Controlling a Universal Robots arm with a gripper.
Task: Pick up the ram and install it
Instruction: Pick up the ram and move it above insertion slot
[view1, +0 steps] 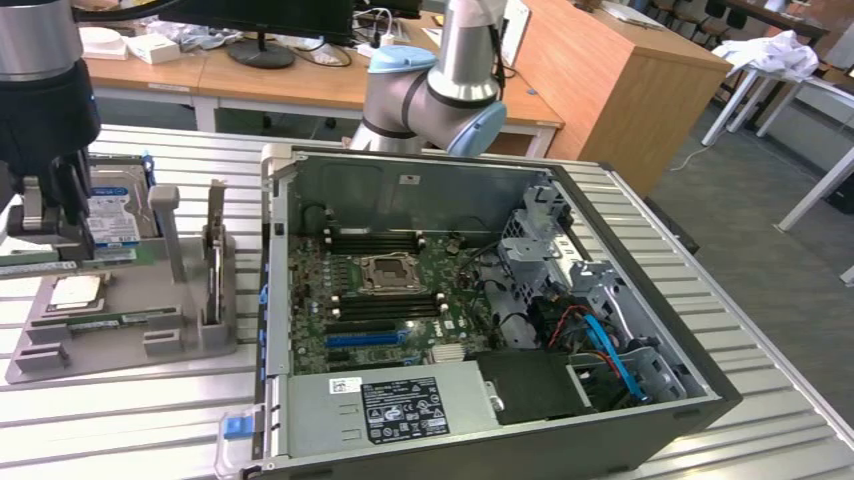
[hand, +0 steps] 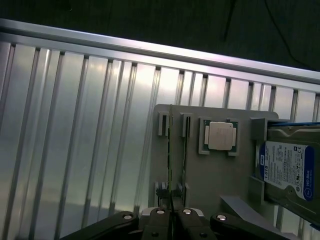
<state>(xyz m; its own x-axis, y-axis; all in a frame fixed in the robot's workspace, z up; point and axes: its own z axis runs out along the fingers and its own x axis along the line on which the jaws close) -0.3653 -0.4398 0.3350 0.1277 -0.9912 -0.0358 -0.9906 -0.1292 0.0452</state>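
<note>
The ram (hand: 171, 160) appears edge-on as a thin green strip running over the grey holder (hand: 210, 190). My gripper (hand: 171, 216) is shut on it, both fingers pressed against its sides. In the exterior view the gripper (view1: 47, 248) hangs over the left part of the holder (view1: 127, 345), with the ram (view1: 40, 268) held level just above it. A second green stick (hand: 185, 155) lies in the neighbouring slot of the holder.
On the holder sit a square silver processor (hand: 220, 136) and a hard drive (hand: 290, 170) with a blue-white label. The open computer case (view1: 694, 390) with its motherboard (view1: 387, 300) lies at the exterior view's right. The arm's base (view1: 434, 95) stands behind the case.
</note>
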